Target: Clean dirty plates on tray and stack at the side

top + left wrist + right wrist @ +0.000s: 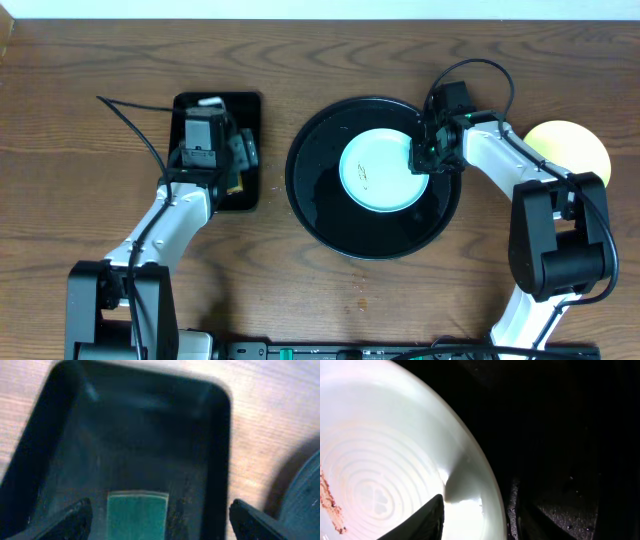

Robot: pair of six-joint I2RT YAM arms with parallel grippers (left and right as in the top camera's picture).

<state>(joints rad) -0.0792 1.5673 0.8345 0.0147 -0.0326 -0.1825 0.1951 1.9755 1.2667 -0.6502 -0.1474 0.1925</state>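
My right gripper (477,510) straddles the plate (380,172) rim on the tray (320,205), clamped or not I cannot tell; left gripper (160,520) gapes over small tray (221,435).

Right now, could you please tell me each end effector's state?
Left end effector: open, empty.
Right end effector: at the plate rim; grip cannot be told.

Brown wood-grain tabletop (60,150), pale strip (400,8) beyond

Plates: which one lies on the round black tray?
The pale mint-blue round plate; the pale yellow plate lies on the wooden tabletop beside the round black tray.
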